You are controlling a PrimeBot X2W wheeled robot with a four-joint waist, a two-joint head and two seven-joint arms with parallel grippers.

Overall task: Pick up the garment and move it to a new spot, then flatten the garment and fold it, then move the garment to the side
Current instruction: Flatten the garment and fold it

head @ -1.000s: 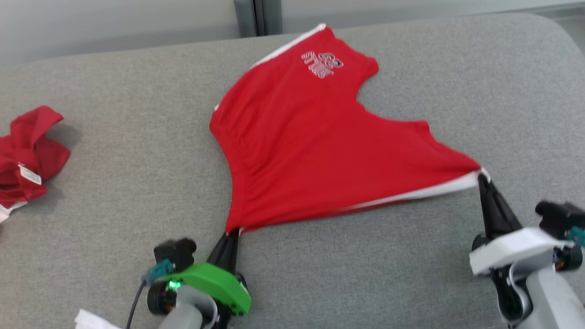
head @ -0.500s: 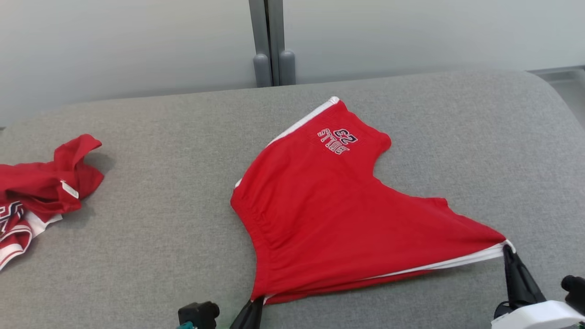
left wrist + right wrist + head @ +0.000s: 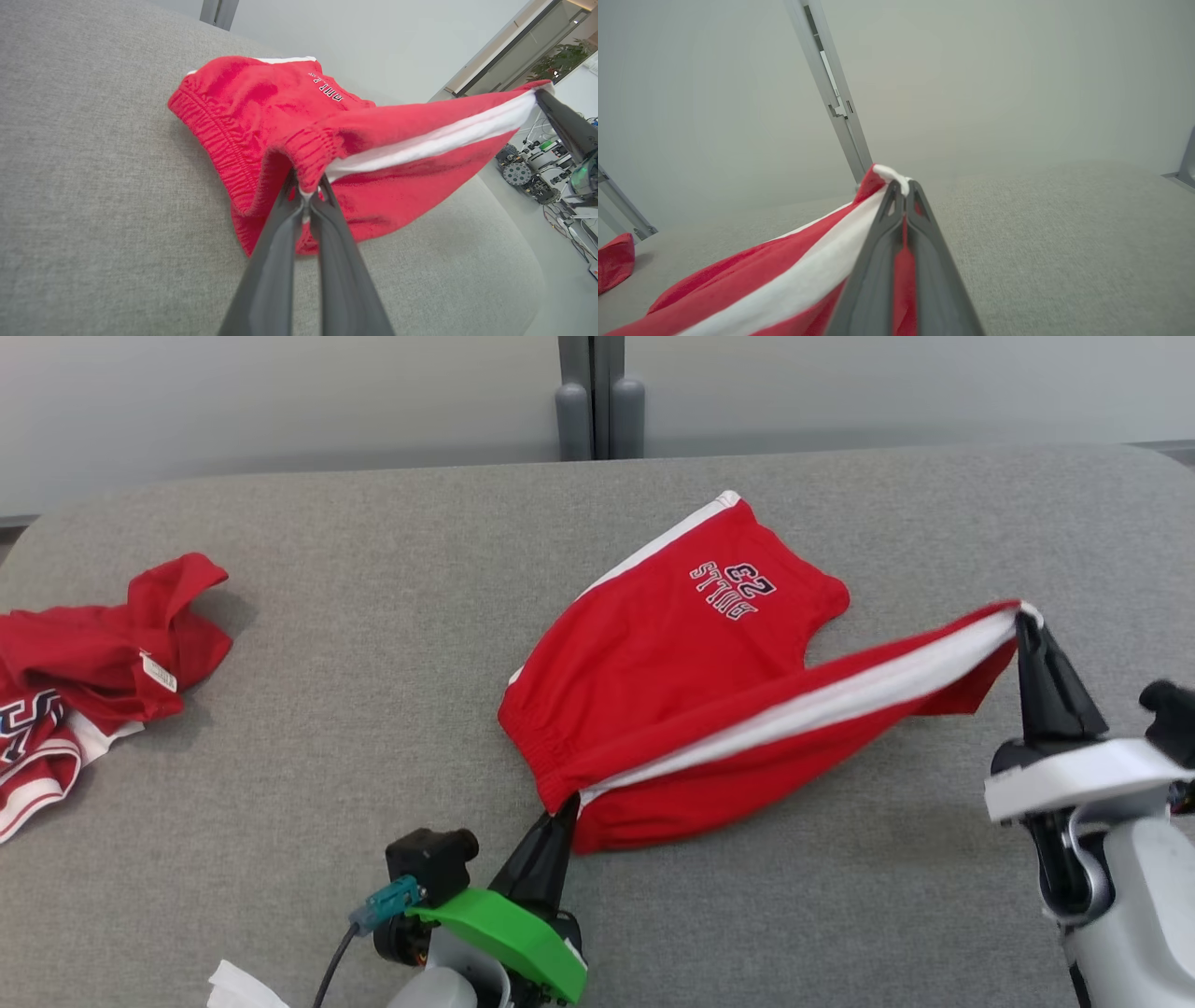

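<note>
Grey cushion [image 3: 327, 709] below; left gripper [image 3: 567, 800] pinched shut on waistband corner of red shorts [image 3: 691, 644], right gripper [image 3: 1024, 621] clamped on hem corner. Striped near edge, stretched flat a moment ago, now lifted; fold apparently starting. Far half lying mid-cushion.

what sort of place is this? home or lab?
Probably a robotics lab: wheeled hardware and loose cables in the background, a metal frame post by a bare wall, red shorts on a grey padded bench.

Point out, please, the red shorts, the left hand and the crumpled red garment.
red shorts [image 3: 672, 653]: head view, flat panel below the print.
left hand [image 3: 568, 801]: head view, fingertips at the waistband corner.
crumpled red garment [image 3: 93, 653]: head view, its upper red fold.
</note>
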